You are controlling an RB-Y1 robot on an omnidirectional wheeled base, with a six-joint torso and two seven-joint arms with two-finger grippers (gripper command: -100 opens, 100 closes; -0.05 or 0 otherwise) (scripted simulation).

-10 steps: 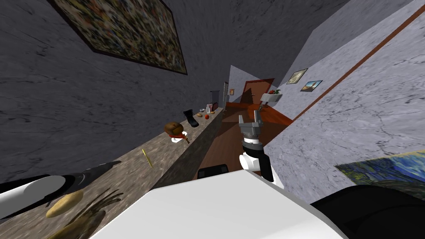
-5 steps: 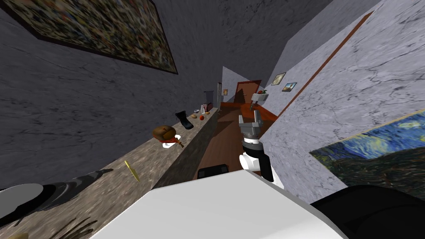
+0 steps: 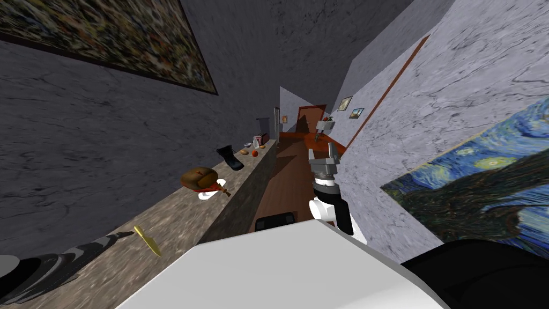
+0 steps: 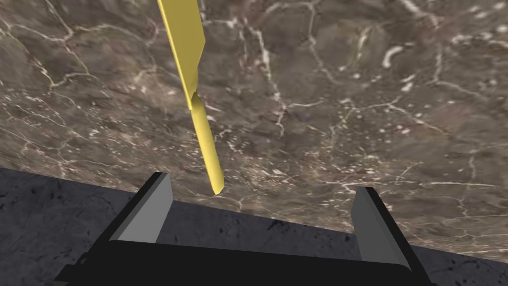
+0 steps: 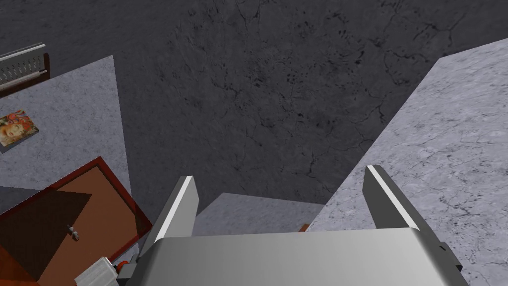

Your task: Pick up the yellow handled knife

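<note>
Grey-fingered L gripper [image 4: 268, 211]: spread wide, nothing held, poised at edge of brown veined stone counter [image 4: 347, 124]. Yellow knife [image 4: 196, 89] flat on that counter just ahead of the fingers. All yellow, narrow handle end pointing back toward gripper and stopping just short of the gap, nearer one finger [image 4: 154, 208] than the other. Wider blade part running away. Not touching either finger. Dark grey speckled surface [image 4: 44, 213] along counter edge, next to gripper body.

Head view: same knife [image 3: 147, 241] on near stretch of counter, well apart from other stuff. Further along: white dish [image 3: 206, 195] w/ brown round lump [image 3: 199, 176] on top, reddish bit at its side; can't tell what food. Then black curved obj [image 3: 229, 159]. Then cluster of small items: red one [image 3: 254, 153], orange-ish one [image 3: 244, 152], pale bottle-like thing [image 3: 256, 141]; too small to ID. Far down the hall, white tub [image 3: 324, 125] on stand w/ red + green stuff [image 3: 327, 118] in it.

R gripper [image 3: 324, 155]: held up over brown floor [image 3: 289, 182] beside counter, fingers apart, nothing between.
</note>
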